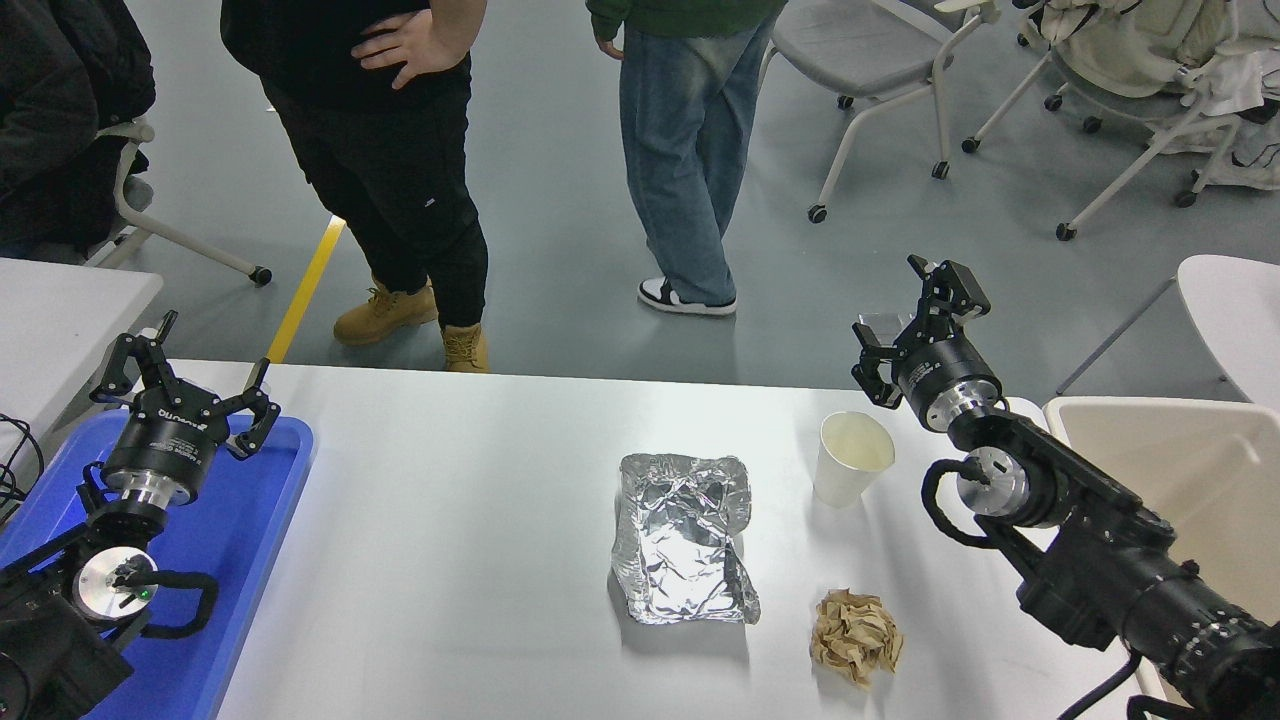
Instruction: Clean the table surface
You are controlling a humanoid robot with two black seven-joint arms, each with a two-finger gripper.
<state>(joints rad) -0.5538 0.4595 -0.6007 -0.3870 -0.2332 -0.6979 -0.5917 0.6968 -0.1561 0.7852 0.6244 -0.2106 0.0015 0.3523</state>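
The white table surface (pixel 450 520) spreads across the middle of the head view. On it lie a crumpled aluminium foil tray (pixel 682 540), a white paper cup (pixel 850 458) standing upright, and a crumpled brown paper wad (pixel 855 636). My right gripper (pixel 905 320) hovers open above the table's far right edge, just beyond the cup, with nothing between its fingers. My left gripper (pixel 190 375) stands open over the blue tray at the lower left, holding nothing.
A blue plastic tray (pixel 260 560) lies at the table's left end. A beige bin (pixel 1180 450) stands at the right. Two people stand on the far side; wheeled chairs (pixel 880 60) fill the back. A smaller white table (pixel 60 300) is at left.
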